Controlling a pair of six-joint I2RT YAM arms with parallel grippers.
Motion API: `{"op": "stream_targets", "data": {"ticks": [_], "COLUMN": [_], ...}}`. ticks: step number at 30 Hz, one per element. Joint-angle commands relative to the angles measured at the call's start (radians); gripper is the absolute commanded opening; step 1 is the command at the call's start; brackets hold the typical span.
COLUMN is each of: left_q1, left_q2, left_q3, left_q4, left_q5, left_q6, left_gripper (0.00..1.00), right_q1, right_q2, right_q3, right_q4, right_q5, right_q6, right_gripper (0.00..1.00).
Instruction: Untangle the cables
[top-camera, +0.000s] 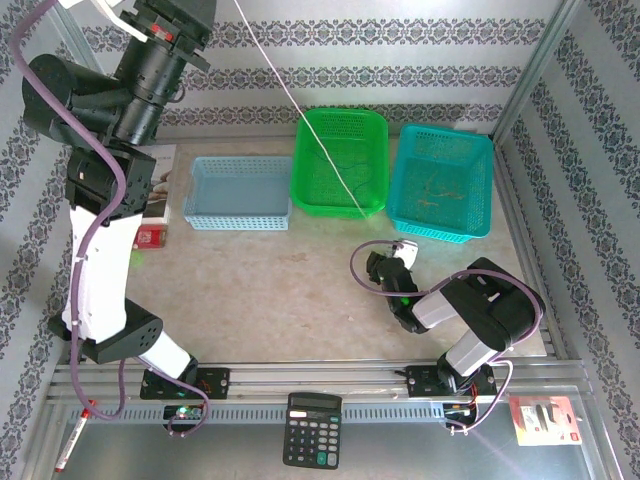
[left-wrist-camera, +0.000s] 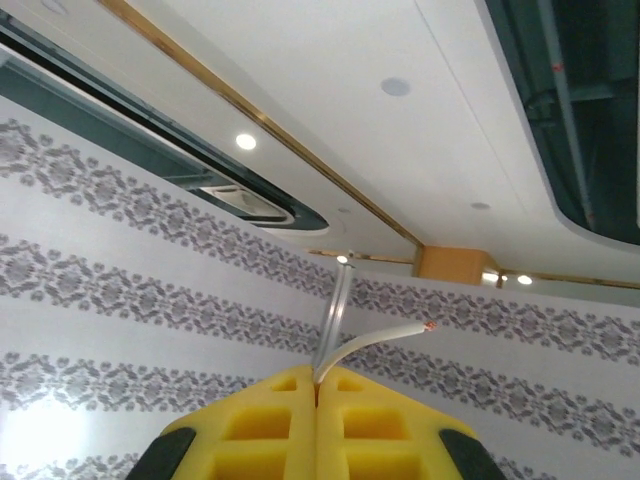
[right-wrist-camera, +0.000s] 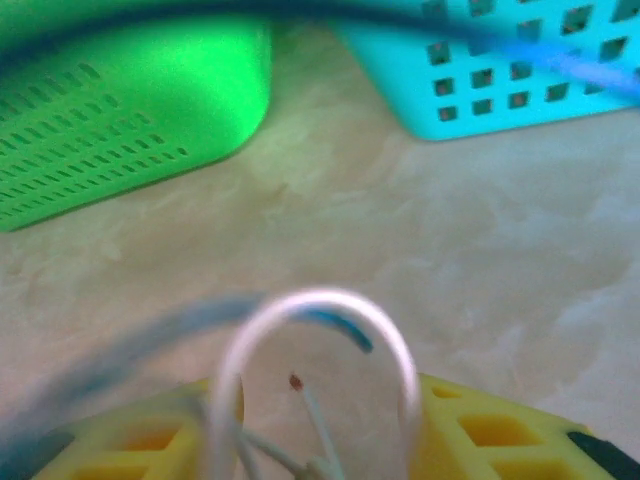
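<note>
My left gripper (left-wrist-camera: 318, 378) is raised high and points at the ceiling. Its yellow fingers (left-wrist-camera: 260, 425) are shut on a thin white cable (left-wrist-camera: 375, 340), whose bare copper end sticks out to the right. In the top view that white cable (top-camera: 300, 110) runs taut from the top edge down to the green basket's front. My right gripper (top-camera: 402, 254) sits low on the table in front of the teal basket. Its yellow fingers (right-wrist-camera: 470, 430) stand apart, with a white cable loop (right-wrist-camera: 320, 300) arching between them, along with a blue cable (right-wrist-camera: 345, 330) and thin pale wire ends.
Three baskets stand in a row at the back: light blue (top-camera: 238, 192), green (top-camera: 340, 160) and teal (top-camera: 442, 185), the teal one holding a few thin wires. A booklet (top-camera: 155, 205) lies at the left. A calculator (top-camera: 312, 430) rests on the front rail.
</note>
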Motion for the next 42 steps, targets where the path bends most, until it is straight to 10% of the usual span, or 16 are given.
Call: {"op": "stream_targets", "data": {"ticks": [1,13,17,22,42], "left_q1": [0.035,0.168,0.217,0.267,0.464], "left_q2": [-0.024,0.013,0.030,0.040,0.001], "left_q3": [0.010,0.013,0.018,0.020,-0.110], "left_q4": [0.044,0.069,0.076,0.075,0.055], "left_q5": [-0.018,-0.032,-0.036,-0.044,-0.081], "left_q6": [-0.025,-0.105,-0.139,-0.158,-0.148], "left_gripper": [0.00,0.00,0.00,0.00,0.00], "right_q1": [-0.021,-0.070,-0.077,-0.083,-0.290], "right_q2": [0.001,0.003,-0.001,-0.001,-0.223], "right_q3": [-0.021,-0.052,-0.056,-0.059,-0.099], "right_q4": [-0.016,-0.008,-0.005,-0.002,-0.157], "right_q5": [0.001,-0.042,-0.055,-0.065,-0.135], "right_q6": [0.042,0.047,0.053,0.058,0.349], "right_gripper": [0.42,0.47,0.13,0.00,0.00]}}
